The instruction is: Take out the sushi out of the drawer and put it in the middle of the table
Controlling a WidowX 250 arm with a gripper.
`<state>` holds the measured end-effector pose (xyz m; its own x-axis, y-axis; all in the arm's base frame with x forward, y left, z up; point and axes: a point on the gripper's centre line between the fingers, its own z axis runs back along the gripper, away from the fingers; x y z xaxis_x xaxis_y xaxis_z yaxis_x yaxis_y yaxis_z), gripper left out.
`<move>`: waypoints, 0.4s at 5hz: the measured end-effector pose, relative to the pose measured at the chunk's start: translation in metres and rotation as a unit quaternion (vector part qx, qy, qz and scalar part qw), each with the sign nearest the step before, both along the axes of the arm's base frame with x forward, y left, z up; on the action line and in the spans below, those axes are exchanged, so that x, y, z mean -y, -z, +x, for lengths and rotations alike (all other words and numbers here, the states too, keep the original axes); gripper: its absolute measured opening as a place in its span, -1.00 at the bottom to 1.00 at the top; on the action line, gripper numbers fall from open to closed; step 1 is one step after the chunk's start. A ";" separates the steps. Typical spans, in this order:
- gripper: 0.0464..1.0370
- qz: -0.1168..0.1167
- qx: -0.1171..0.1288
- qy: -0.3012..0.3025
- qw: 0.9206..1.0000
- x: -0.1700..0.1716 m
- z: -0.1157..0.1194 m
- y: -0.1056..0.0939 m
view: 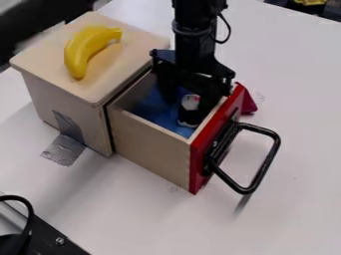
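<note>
The gripper (189, 94) hangs from the top edge down into the pulled-out drawer (150, 148), its two fingers apart. The sushi (190, 110), black with a white and reddish top, lies inside the drawer toward its red front. It shows below and between the fingers, close to the right one; whether they touch cannot be told. Blue cloth (156, 110) lines the drawer around it, and the gripper hides part of the drawer's back side.
A yellow banana (86, 47) lies on the wooden cabinet (63, 92). The drawer's black handle (267, 162) juts over the white table (173, 224). A dark red object (248, 101) sits behind the drawer front. Black equipment (50, 231) occupies the lower left corner.
</note>
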<state>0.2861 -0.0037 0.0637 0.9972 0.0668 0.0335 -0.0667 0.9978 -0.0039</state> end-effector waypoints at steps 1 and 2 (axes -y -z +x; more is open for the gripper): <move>-0.26 -0.002 -0.005 0.003 1.000 0.000 -0.002 0.001; -0.43 -0.005 -0.011 0.008 1.000 0.001 -0.005 -0.002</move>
